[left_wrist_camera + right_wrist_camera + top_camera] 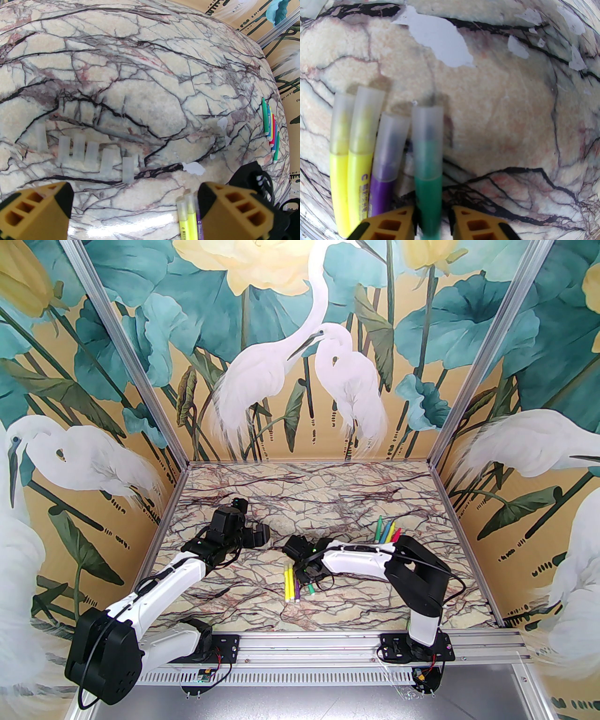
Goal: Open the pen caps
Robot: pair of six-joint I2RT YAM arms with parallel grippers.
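Marbled desk [328,493], heron-mural walls. Left hand [133,194] hangs wide open. Right hand [432,211] straddles the green pen [428,194] mid-desk, toward the near edge; a firm grip cannot be confirmed. Cap [427,140] still on. Next: clamp the body, present the cap to the left hand. Yellow pen [358,178] print: "C", rest illegible.

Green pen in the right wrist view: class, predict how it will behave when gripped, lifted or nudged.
The green pen looks like a straight, rigid plastic tube, so it probably stays stiff when lifted. Its round, smooth body may roll if nudged sideways or slip in a loose grip. Small and slim, it is likely light.
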